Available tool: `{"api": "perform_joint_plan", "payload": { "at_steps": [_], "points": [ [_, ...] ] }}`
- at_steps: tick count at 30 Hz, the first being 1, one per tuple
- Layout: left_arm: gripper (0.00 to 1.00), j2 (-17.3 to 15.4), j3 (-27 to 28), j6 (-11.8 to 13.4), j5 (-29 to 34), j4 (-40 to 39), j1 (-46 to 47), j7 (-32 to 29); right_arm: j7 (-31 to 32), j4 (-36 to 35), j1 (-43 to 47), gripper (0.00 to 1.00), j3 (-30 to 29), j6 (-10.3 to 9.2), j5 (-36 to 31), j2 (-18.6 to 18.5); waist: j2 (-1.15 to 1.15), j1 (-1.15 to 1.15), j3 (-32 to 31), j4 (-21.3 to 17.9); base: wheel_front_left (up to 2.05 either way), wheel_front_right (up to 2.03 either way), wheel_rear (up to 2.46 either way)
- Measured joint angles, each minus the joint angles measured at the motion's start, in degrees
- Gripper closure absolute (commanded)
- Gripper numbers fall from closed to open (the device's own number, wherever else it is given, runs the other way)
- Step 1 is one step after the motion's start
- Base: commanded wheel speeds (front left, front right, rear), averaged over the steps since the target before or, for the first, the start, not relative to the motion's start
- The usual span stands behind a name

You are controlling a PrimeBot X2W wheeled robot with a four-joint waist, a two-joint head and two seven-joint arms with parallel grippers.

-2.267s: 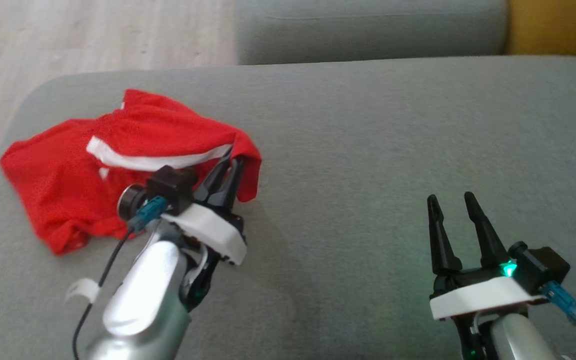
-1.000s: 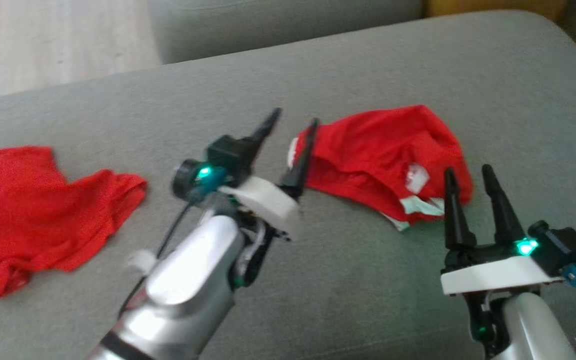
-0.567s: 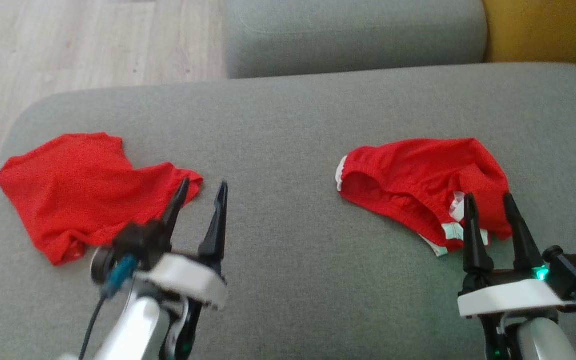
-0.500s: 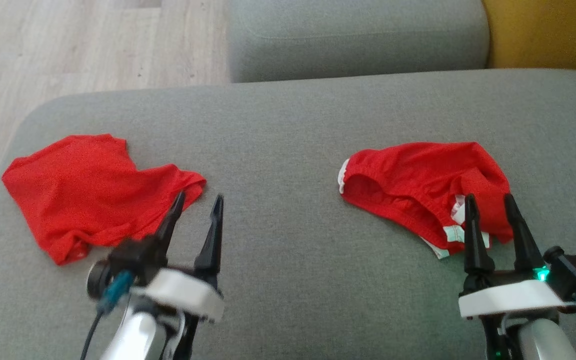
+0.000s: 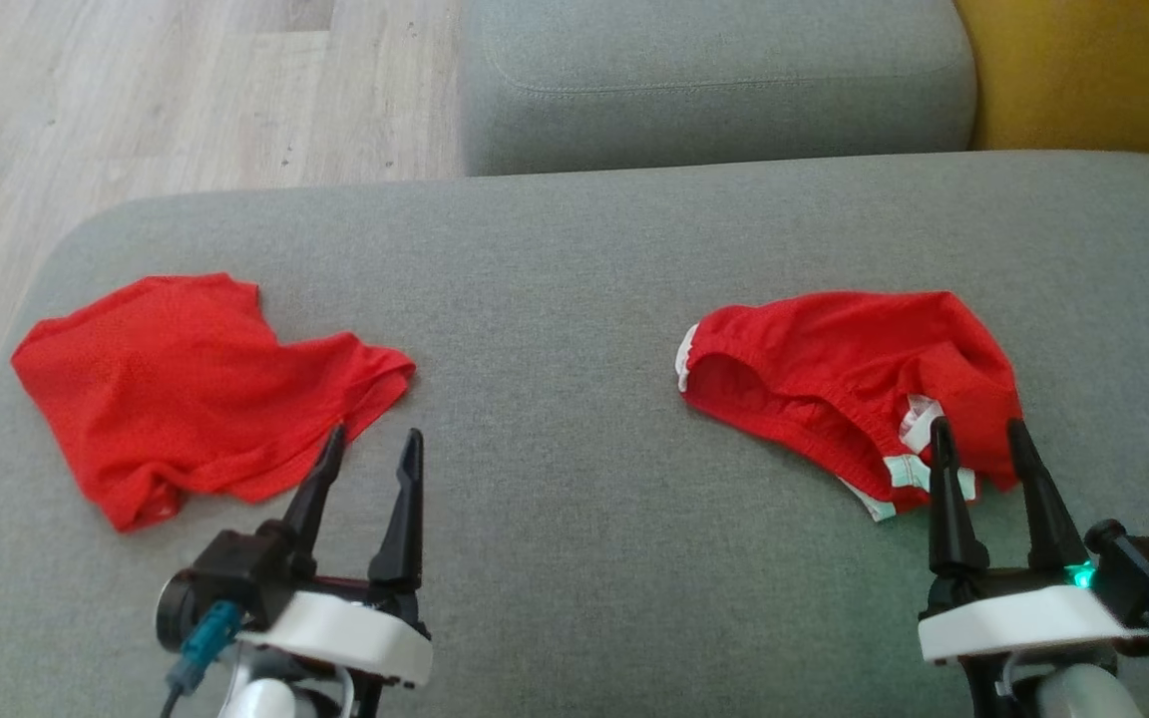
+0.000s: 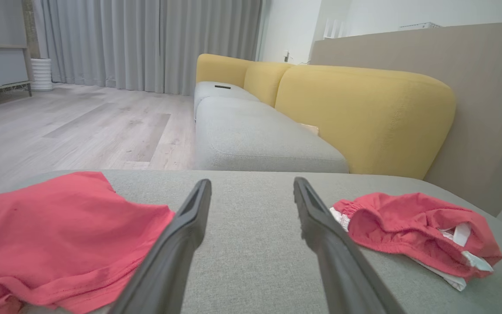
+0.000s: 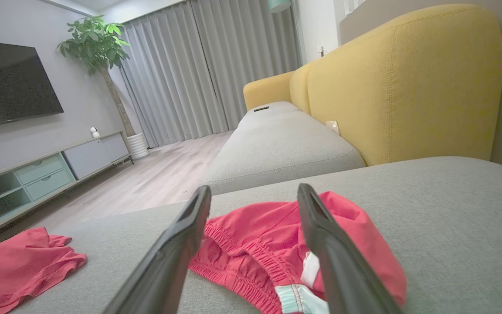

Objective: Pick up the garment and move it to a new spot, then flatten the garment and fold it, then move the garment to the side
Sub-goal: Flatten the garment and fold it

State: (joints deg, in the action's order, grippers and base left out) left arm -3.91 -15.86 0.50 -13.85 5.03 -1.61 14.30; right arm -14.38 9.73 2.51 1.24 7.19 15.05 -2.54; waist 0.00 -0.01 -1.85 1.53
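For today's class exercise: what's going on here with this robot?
A robot is tidying clothes on a grey sofa. Both grippers are open and hold nothing. The left gripper sits beside a red cloth; the right gripper points at crumpled red shorts, not yet flattened or folded.

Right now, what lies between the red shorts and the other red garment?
Bare grey sofa cushion, plain in the head view, runs between the red shorts and the flat red garment.
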Motion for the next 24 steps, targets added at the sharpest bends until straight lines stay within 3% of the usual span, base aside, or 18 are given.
{"api": "perform_joint_plan", "payload": {
  "at_steps": [8, 24],
  "points": [
    [0.00, 0.7, 0.3, -1.9, 1.6, 1.1, 0.0, 0.0, 0.0, 2.9, 0.0, 0.00, -0.2, 0.00, -0.3, 0.0, 0.00, 0.00, 0.9, -0.2, 0.00, 0.00, 0.00],
    [0.00, 0.9, -0.6, -2.4, 1.6, 2.7, 2.8, 0.0, 0.0, 25.0, -10.9, 0.00, -2.2, 0.00, -2.0, 0.0, 0.00, 0.02, 6.4, 3.5, 0.00, 0.00, 0.00]
  ]
}}
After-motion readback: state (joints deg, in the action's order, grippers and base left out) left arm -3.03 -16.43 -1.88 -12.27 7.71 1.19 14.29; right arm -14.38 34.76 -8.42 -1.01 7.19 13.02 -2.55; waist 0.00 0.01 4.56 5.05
